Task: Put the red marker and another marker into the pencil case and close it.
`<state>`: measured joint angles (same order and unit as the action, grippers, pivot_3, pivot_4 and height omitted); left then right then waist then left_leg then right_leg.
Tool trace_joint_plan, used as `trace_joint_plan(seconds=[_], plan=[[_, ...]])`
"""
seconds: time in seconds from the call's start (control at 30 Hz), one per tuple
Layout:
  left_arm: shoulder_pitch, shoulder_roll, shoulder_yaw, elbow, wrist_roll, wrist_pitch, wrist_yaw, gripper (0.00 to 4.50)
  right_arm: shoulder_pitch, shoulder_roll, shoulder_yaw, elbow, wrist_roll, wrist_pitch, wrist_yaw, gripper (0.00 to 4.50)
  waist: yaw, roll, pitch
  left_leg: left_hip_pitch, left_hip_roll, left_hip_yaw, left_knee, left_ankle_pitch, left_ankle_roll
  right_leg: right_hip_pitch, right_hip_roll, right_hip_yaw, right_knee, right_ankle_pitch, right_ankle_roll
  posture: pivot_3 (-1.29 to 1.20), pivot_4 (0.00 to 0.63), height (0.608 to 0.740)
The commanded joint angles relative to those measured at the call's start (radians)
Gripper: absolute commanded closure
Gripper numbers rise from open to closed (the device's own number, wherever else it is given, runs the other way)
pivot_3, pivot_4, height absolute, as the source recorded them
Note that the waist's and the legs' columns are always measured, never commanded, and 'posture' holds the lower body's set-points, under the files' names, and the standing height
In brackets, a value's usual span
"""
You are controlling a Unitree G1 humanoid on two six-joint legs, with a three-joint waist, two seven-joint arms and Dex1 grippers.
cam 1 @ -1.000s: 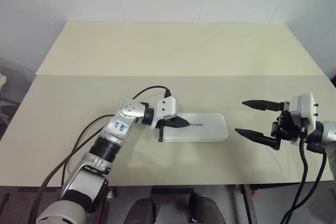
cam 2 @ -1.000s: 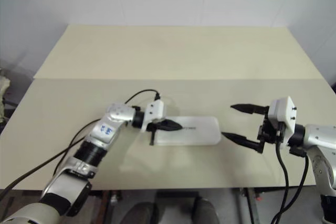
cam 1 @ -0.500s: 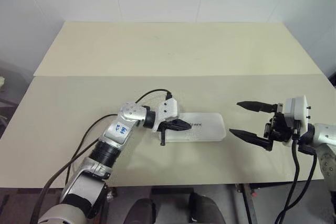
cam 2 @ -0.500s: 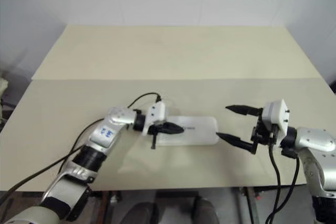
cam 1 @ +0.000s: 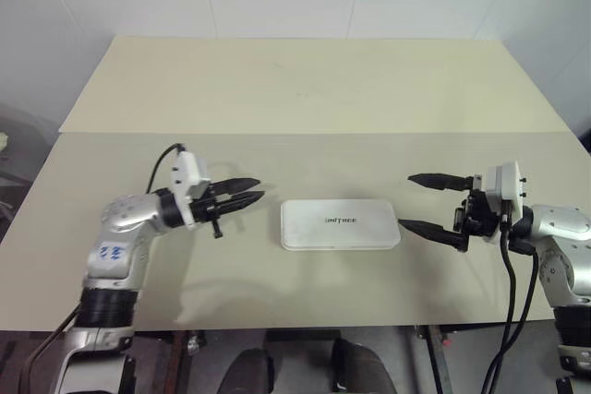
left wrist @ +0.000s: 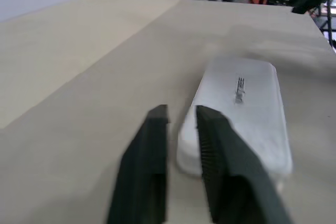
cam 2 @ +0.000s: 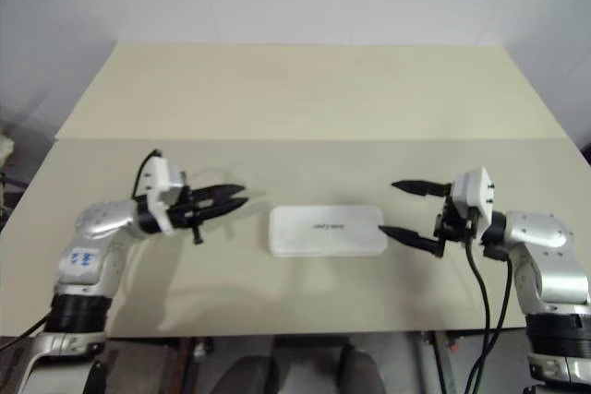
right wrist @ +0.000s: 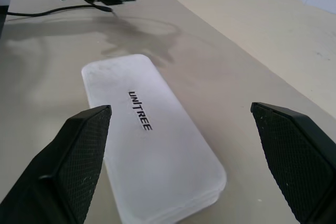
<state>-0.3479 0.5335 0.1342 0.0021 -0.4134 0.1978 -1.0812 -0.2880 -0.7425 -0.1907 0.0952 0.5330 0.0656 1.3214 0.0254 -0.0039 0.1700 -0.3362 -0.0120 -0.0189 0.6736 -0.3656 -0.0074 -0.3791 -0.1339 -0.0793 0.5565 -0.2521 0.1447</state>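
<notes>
Between the slightly parted left claw (cam 1: 253, 193) and wide-spread right claw (cam 1: 412, 201) lies the shut white pencil case (cam 1: 340, 224).

The case (right wrist: 152, 145) carries the dark print "UNITREE" on its closed lid, and small blue marks on the left arm (cam 1: 113, 251) are too small to read.

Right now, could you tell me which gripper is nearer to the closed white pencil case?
Right. The right gripper sits open just off the right end of the pencil case, its lower finger almost at the edge. The left gripper hangs off the left end, a clear gap away.
</notes>
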Motion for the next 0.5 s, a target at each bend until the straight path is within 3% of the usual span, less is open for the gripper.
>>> trace_joint_plan(seconds=[0.03,0.13,0.17,0.2,0.27,0.5], plan=[[0.034,0.027,0.042,-0.09,-0.074,0.0,-0.021,2.19,-0.035,-0.012,-0.009,0.042,-0.009,-0.046,0.037,0.0,0.001,0.0,0.0,0.0,0.0,0.0,0.0,0.0,0.0,0.0,0.0,0.0,0.0,0.0,0.0,0.0,0.15,0.74],[0.075,0.041,0.054,-0.13,-0.099,0.01,-0.016,1.15,-0.064,-0.013,-0.007,0.096,-0.02,-0.075,0.06,0.0,-0.001,0.0,0.0,0.0,0.0,0.0,0.0,0.0,-0.001,0.0,0.0,0.0,0.0,0.0,0.0,0.0,0.15,0.74],[0.08,0.043,0.056,-0.139,-0.102,0.01,-0.012,1.15,-0.072,-0.015,-0.006,0.111,-0.023,-0.078,0.065,0.0,-0.002,0.0,0.0,0.0,0.0,0.0,0.0,0.0,-0.001,0.0,0.0,0.0,0.0,0.0,0.0,0.0,0.15,0.74],[0.088,0.047,0.055,-0.152,-0.119,0.028,-0.015,0.6,-0.077,-0.017,-0.006,0.125,-0.027,-0.085,0.07,0.0,-0.004,0.0,0.0,0.0,0.0,0.001,0.0,0.0,-0.001,0.0,0.001,0.0,0.0,0.0,0.0,0.0,0.15,0.74],[0.101,0.068,0.035,-0.176,-0.132,0.064,-0.031,0.09,-0.088,-0.021,-0.009,0.159,-0.035,-0.104,0.083,0.0,-0.005,0.0,0.0,0.001,0.001,0.001,0.0,-0.001,-0.001,0.0,0.001,0.0,0.0,0.0,-0.001,0.0,0.15,0.74],[0.073,0.039,0.014,-0.19,-0.096,0.025,0.042,0.04,-0.141,-0.056,-0.031,0.279,-0.062,-0.161,0.1,0.0,-0.003,0.001,0.0,0.001,0.001,0.002,0.0,-0.001,-0.001,0.0,0.001,0.0,0.0,0.0,-0.001,0.0,0.15,0.74]])
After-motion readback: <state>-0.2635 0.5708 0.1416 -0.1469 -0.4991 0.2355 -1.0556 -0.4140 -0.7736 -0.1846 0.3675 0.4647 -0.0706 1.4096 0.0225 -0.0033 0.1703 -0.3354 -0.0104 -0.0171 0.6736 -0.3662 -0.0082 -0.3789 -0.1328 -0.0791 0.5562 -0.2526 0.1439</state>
